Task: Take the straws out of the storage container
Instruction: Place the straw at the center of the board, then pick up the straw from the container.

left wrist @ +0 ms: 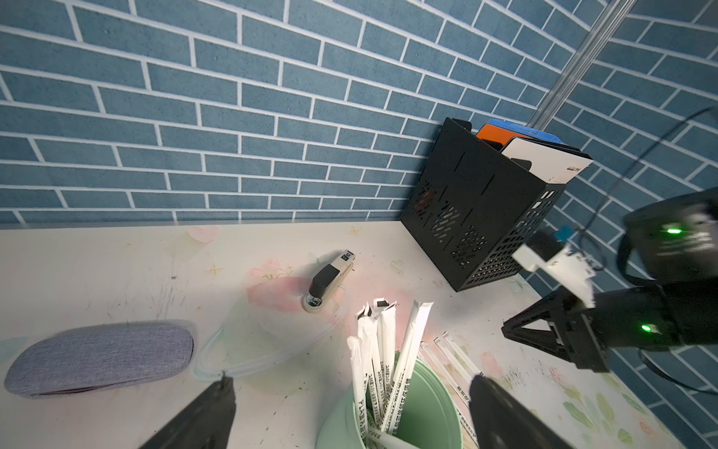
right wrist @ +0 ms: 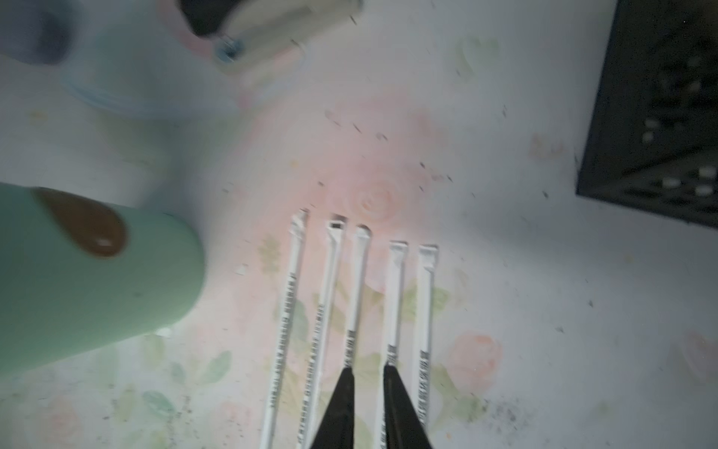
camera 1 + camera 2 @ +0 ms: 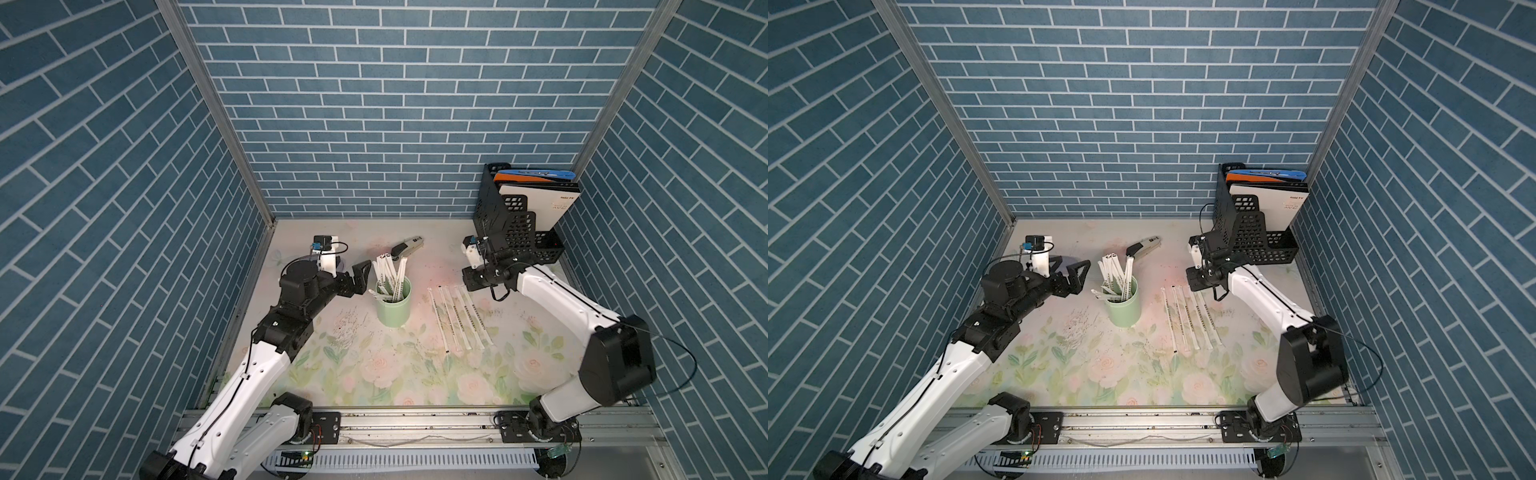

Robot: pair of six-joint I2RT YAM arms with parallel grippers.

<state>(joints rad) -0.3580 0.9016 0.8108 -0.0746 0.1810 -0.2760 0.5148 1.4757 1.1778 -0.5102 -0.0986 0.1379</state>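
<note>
Several straws are seen standing in the storage container, a mint-green cup set upright on the table. Five more straws are laid side by side on the table just to its right. The left fingers are spread wide just beside the cup, with nothing gripped. The right fingers are held over the laid-out row, parted only by a narrow gap, with nothing between them. A stapler lies behind the cup.

Left fingers spread wide; right fingers narrowly parted.
</note>
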